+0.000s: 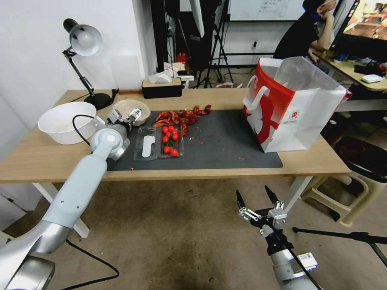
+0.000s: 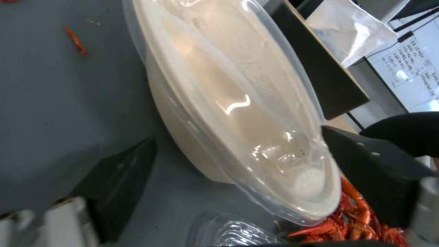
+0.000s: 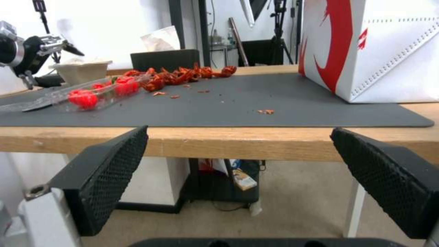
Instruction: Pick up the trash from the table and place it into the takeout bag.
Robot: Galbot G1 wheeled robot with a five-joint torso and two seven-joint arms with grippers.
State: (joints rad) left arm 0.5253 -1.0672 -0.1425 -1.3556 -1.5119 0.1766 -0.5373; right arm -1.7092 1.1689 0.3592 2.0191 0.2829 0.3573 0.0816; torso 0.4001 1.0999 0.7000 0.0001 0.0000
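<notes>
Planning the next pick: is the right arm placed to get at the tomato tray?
Probably not yet: the right gripper hangs open below the table edge, and the tomato tray lies across the mat, nearer the left gripper.
</notes>
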